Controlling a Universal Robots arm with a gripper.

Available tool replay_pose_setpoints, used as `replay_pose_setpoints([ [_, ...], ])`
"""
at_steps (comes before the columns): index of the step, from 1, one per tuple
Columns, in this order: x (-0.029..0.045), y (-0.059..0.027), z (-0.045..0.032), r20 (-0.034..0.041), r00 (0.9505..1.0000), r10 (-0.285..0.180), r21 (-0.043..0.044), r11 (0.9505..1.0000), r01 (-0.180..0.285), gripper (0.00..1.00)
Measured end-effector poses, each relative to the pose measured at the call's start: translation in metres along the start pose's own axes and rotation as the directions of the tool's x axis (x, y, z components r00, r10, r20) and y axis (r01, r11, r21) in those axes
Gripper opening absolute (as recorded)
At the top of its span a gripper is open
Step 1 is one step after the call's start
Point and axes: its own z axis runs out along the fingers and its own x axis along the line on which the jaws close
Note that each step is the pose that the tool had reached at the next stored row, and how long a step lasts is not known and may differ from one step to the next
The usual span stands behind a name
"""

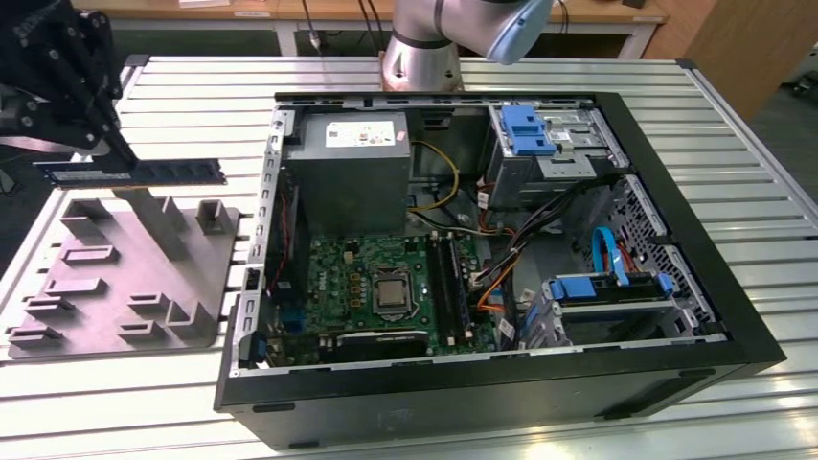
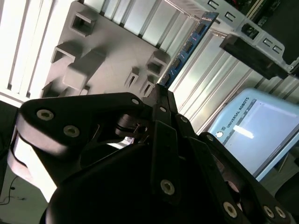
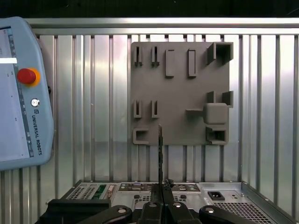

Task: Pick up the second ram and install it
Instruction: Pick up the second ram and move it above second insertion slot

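The second ram is clamped in the gripper, clear above the grey holder block. It is kept level and on edge, probably so its contact edge stays free.

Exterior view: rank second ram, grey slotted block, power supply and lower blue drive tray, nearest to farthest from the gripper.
1. second ram, held by the gripper.
2. grey slotted block, just below.
3. power supply, inside the case.
4. lower blue drive tray, exterior view's right.

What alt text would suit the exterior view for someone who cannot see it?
A black gripper holds the second ram, a long narrow stick, level over a grey block. To the exterior view's right, an open computer case shows its green motherboard.
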Motion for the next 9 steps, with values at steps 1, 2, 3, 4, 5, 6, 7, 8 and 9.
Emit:
replay_pose_setpoints([
  [1, 0.0000, -0.0031, 0.0001, 0.0000, 1.0000, 0.000, -0.0001, 1.0000, 0.000, 0.11],
  [2, -0.0001, -0.0059, 0.0001, 0.0000, 1.0000, 0.000, -0.0002, 1.0000, 0.000, 0.11],
  [3, -0.0001, -0.0089, 0.0003, 0.0000, 1.0000, 0.000, -0.0002, 1.0000, 0.000, 0.11],
  [4, -0.0002, -0.0119, 0.0003, 0.0000, 1.0000, 0.000, -0.0004, 1.0000, 0.000, 0.11],
  [5, -0.0002, -0.0149, 0.0004, 0.0000, 1.0000, 0.000, -0.0004, 1.0000, 0.000, 0.11],
  [6, -0.0002, -0.0178, 0.0005, 0.0000, 1.0000, 0.000, -0.0006, 1.0000, 0.000, 0.11],
  [7, -0.0003, -0.0207, 0.0006, 0.0000, 1.0000, 0.000, -0.0007, 1.0000, 0.000, 0.11],
  [8, -0.0003, -0.0237, 0.0006, 0.0000, 1.0000, 0.000, -0.0008, 1.0000, 0.000, 0.11],
  [9, -0.0004, -0.0266, 0.0007, 0.0000, 1.0000, 0.000, -0.0009, 1.0000, 0.000, 0.11],
])
